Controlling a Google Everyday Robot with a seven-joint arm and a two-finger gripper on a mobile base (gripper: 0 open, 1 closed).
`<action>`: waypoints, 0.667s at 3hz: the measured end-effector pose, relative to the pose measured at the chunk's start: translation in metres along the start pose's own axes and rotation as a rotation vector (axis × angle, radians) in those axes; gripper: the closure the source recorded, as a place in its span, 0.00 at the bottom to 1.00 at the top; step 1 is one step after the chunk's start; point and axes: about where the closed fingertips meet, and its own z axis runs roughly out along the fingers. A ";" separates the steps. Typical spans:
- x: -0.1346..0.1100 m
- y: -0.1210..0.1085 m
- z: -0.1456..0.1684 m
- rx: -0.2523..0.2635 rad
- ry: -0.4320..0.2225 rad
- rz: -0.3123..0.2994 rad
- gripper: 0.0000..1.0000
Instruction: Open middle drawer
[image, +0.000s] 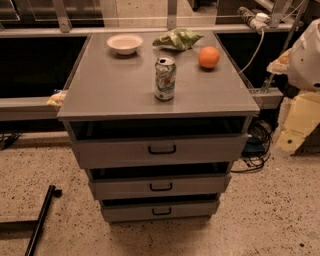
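From my seat I see the grey cabinet square in front of the camera, with its three drawers stacked one below the other. The middle drawer (120, 188) sits between the top drawer (115, 151) and the bottom drawer (127, 211), and its small black handle (161, 187) is at the centre of its front. A dark gap shows above its front, as above the other two, and nothing touches the handle. My tool (296, 124) is at the right edge of the view, a pale yellowish shape low beside the cabinet's right side and well apart from all three drawers. I cannot tell whether it is apart or together. Above it, a white rounded part of the arm (307, 55) comes in from the same edge. On the counter (110, 90) a drink can (165, 78) stands upright near the middle. Behind it, along the far edge, are a white bowl (124, 43), a green bag (177, 39) and an orange (208, 57). Dark cables (256, 150) lie on the speckled floor to the right of the cabinet, and a black bar (42, 215) lies on the floor at lower left.
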 end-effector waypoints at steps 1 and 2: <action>0.000 0.000 0.000 0.000 0.000 0.000 0.00; -0.001 0.002 0.005 0.006 -0.018 0.006 0.00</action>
